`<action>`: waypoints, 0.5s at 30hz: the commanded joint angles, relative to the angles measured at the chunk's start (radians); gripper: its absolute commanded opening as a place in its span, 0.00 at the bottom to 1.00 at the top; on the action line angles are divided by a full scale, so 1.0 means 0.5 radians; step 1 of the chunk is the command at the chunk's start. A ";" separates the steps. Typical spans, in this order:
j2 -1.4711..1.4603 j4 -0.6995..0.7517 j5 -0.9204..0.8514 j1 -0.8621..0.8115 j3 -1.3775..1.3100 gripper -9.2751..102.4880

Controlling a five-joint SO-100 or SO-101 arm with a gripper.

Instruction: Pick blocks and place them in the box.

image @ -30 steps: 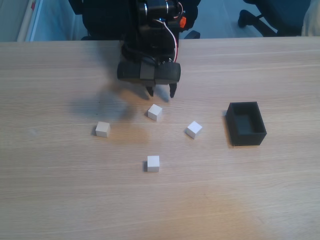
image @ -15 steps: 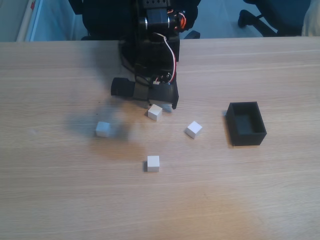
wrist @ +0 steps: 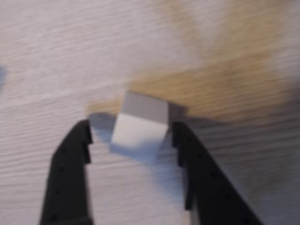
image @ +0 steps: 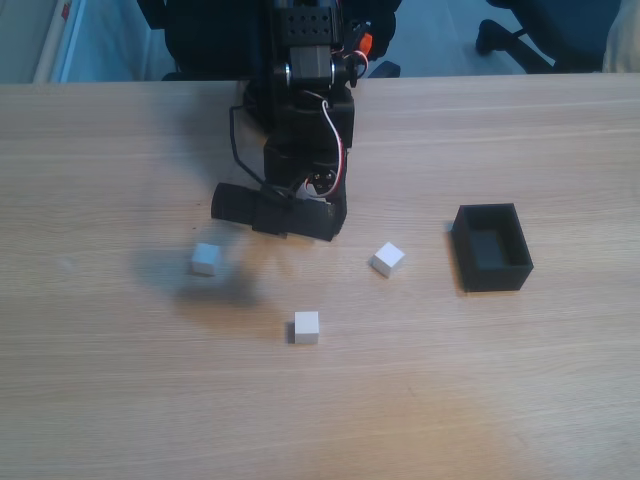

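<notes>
Straddling one white block [wrist: 139, 129] on the table [image: 520, 400] with both fingers spread and a gap on each side, the pincer [wrist: 133, 140] sits low to close on it, the black box [image: 492, 247] waiting empty to the right.

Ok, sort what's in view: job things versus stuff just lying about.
Job: three blocks on the table in the fixed view, a block between the open gripper fingers, box.
Lying about: chair base behind the table.
</notes>
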State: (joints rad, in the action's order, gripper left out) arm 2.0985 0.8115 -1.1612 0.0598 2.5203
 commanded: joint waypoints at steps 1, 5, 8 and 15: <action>-0.012 -0.043 0.009 -0.025 -0.104 0.19; -0.046 -0.043 0.025 -0.028 -0.123 0.17; -0.055 -0.028 0.040 -0.028 -0.144 0.10; 0.184 0.172 0.074 0.117 -0.264 0.08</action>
State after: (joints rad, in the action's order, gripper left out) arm 2.1092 0.8590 -1.1321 0.0736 2.4590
